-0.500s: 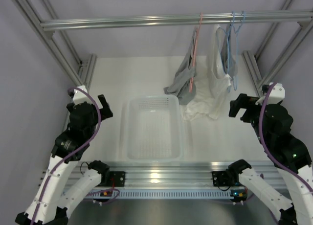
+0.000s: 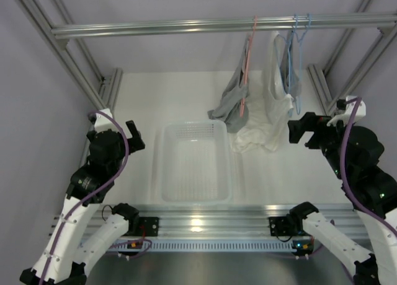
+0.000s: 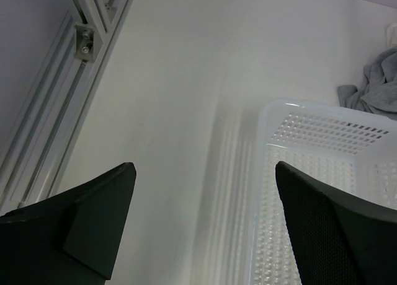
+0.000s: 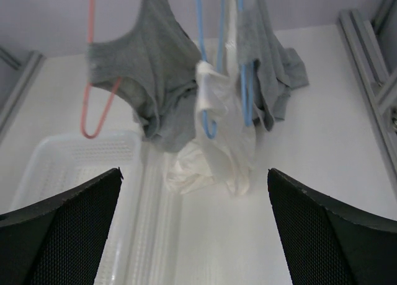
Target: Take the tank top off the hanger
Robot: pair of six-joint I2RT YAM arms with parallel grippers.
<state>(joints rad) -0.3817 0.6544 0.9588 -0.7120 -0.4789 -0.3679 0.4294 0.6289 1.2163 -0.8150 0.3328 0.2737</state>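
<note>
Overhead view of a two-arm bench. A silver aluminium rail [image 2: 186, 26] is fixed across the far side, and three garments are hung from it at the right. A grey fabric tank top [image 4: 146, 68] is carried on a thin pink hanger [image 4: 90, 25]. A white tank top [image 4: 217, 130] and a second grey top [image 4: 267, 62] are carried on two thin blue hangers [image 4: 200, 25]. Which one is meant cannot be told.

The rail is set low, so hems are slumped and bunched on the white table [image 3: 173, 80]. The first grey top is draped lopsided, with the hanger's lower loop bared.

The right gripper [image 2: 299, 131] is held near the clothes with jaws wide apart and empty – prob. lined up for a grab. The left gripper [image 2: 133, 136], also spread and empty, is kept far left – prob. parked clear. A white perforated plastic basket [image 2: 162, 173] is placed centre, approx. under the garments' left edge, likely as the drop spot.
</note>
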